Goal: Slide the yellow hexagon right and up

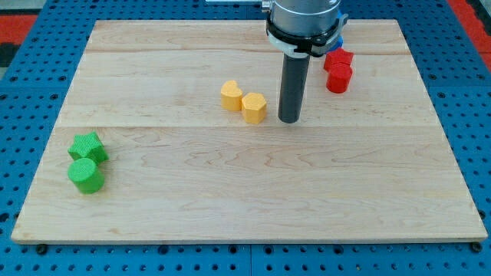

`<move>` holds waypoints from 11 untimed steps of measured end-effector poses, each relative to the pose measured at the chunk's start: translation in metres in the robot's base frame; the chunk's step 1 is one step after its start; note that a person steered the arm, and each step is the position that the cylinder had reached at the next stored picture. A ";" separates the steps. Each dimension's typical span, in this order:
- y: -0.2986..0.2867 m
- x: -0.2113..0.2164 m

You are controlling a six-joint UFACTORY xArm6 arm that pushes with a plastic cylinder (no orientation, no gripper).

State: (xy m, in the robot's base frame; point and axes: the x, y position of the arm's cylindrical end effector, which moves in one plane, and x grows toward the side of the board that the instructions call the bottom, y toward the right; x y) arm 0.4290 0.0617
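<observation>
Two yellow blocks sit close together near the board's middle. The yellow hexagon (255,107) is the right one, and a yellow block of unclear shape (231,95) lies just up and left of it. My tip (289,120) rests on the wooden board (245,192), just right of the yellow hexagon with a small gap between them. The dark rod rises straight up toward the view's top.
Two red blocks lie right of the rod: one of star-like shape (338,59) and a red cylinder (338,79) below it. At the left, a green star (87,146) sits above a green cylinder (85,175). A bit of blue (342,31) shows behind the arm.
</observation>
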 end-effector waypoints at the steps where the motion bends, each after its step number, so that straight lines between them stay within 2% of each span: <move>1: -0.018 0.017; 2: -0.025 0.076; 3: -0.046 0.071; 4: -0.092 0.033; 5: -0.104 0.006; 9: -0.033 0.004; 11: -0.024 -0.011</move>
